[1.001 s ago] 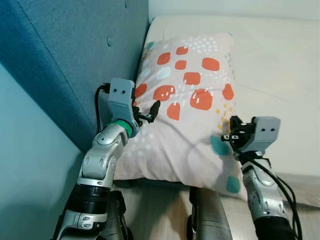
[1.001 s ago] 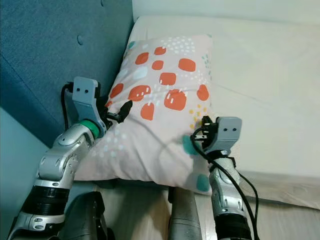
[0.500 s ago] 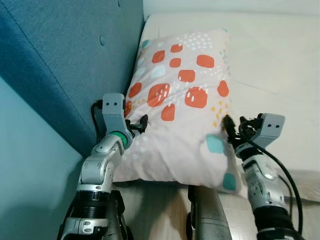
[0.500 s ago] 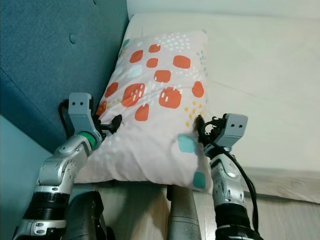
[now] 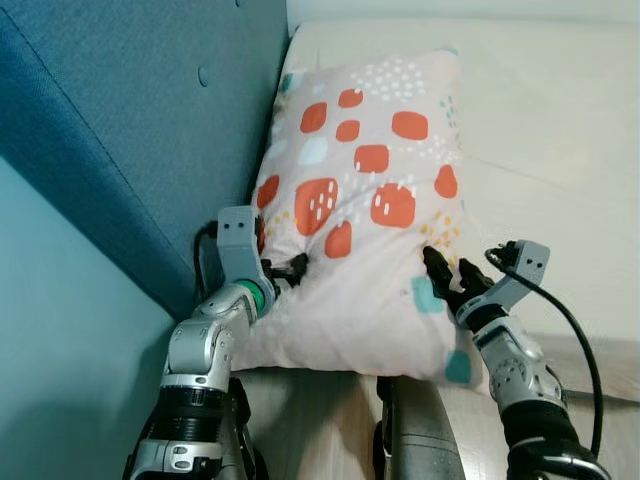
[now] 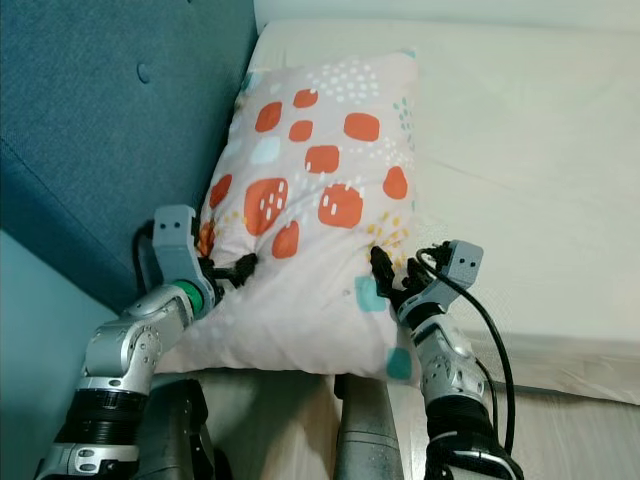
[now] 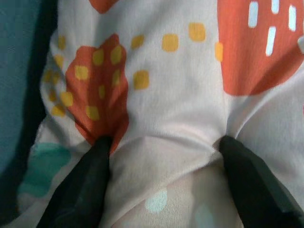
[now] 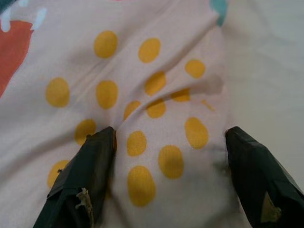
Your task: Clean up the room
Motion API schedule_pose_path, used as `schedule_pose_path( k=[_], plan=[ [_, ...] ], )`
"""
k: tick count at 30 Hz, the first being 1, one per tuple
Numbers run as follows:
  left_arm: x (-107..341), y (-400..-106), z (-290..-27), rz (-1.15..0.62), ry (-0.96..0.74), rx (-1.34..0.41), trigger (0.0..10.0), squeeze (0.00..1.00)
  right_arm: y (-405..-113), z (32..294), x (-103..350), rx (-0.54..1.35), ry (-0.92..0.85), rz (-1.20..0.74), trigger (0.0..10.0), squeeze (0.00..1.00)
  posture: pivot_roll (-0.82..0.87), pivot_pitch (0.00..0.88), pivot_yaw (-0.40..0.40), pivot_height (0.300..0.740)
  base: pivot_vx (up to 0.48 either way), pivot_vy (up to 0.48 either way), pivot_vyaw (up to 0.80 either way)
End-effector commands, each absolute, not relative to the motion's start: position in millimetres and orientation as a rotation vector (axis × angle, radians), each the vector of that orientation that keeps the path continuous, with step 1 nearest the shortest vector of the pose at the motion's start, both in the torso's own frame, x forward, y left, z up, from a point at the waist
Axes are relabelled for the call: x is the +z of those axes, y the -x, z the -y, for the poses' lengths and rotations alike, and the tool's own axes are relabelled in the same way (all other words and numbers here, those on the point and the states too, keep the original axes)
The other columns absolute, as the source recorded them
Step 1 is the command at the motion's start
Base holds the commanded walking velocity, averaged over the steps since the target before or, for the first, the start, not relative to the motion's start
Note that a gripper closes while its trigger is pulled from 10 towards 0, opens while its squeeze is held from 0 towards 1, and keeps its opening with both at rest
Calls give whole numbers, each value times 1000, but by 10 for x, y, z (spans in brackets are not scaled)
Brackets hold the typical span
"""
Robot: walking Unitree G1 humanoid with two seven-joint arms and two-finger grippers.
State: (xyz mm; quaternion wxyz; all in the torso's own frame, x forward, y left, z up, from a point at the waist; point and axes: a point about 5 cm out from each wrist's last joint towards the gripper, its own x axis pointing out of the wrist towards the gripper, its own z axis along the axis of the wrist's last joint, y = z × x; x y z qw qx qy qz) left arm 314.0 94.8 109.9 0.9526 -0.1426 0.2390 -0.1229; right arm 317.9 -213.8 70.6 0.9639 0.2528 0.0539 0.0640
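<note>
Pillow (image 5: 365,210): long axis runs along headboard (image 5: 130,110), at mattress (image 5: 560,120) left edge
Left gripper (image 5: 297,268): spread, pressing pillow
Right gripper (image 5: 447,278): spread, pressing pillow

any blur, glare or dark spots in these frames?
Eye views: evenly lit, sharp, no glare; shadow between pillow and headboard. Left wrist view: soft close-up, dark along one edge, fingers slightly blurred. Right wrist view: bright, fabric a little soft, fingers clear.
</note>
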Motion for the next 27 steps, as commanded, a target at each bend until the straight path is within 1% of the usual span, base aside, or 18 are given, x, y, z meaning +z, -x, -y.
schedule_pose_path(
  k=[1, 4, 5, 6, 7, 8, 10, 11, 12, 13, 14, 18, 20, 27],
  plan=[
    [899, -3066, -894, -600, 311, -276, 10000, 0, -3148, 2047, 584, 174, -551, -176, 10000, 0, -7, 153, 104, 575, 0, 0, 0],
    [903, -3088, -844, -604, 306, -300, 10000, 0, -3158, 1992, 548, 227, -577, -212, 10000, 0, -3, 154, 104, 575, 0, 0, 0],
    [909, -3099, -820, -607, 302, -308, 9451, 0, -3157, 1952, 525, 265, -603, -239, 10000, 0, -1, 156, 102, 575, 0, 0, 0],
    [913, -3105, -806, -608, 300, -313, 8510, 0, -3154, 1926, 511, 290, -621, -256, 10000, 0, -1, 156, 102, 575, 0, 0, 0],
    [913, -3105, -806, -608, 300, -313, 8510, 0, -3154, 1926, 511, 290, -621, -256, 10000, 0, -1, 156, 102, 575, 0, 0, 0],
    [917, -3108, -785, -614, 292, -323, 6745, 0, -3145, 1899, 477, 314, -632, -298, 10000, 0, 3, 160, 98, 575, 0, 0, 0],
    [917, -3108, -785, -614, 292, -323, 6745, 0, -3145, 1899, 477, 314, -632, -298, 10000, 0, 3, 160, 98, 575, 0, 0, 0],
    [921, -3106, -763, -618, 291, -333, 4549, 0, -3133, 1877, 442, 330, -648, -340, 10000, 0, 3, 161, 98, 575, 0, 0, 0],
    [927, -3102, -735, -626, 292, -348, 588, 0, -3126, 1874, 406, 330, -638, -382, 3490, 0, 1, 164, 98, 575, 0, 0, 0],
    [931, -3099, -716, -630, 293, -358, 588, 0, -3122, 1875, 384, 328, -629, -409, 3490, 0, 1, 164, 98, 575, 0, 0, 0],
    [935, -3095, -703, -633, 296, -367, 0, 0, -3119, 1878, 372, 326, -621, -423, 0, 0, 0, 165, 98, 575, 0, 0, 0],
    [945, -3074, -651, -640, 293, -401, 0, 0, -3144, 1960, 382, 275, -570, -429, 0, 0, -2, 167, 98, 575, 0, 0, 0],
    [948, -3063, -621, -651, 290, -422, 0, 0, -3165, 2008, 414, 254, -546, -400, 0, 0, -4, 170, 100, 575, 0, 0, 0],
    [965, -3064, -584, -652, 283, -451, 0, 0, -3196, 2026, 477, 277, -533, -350, 0, 0, -6, 171, 107, 575, 0, 0, 0]
  ],
)
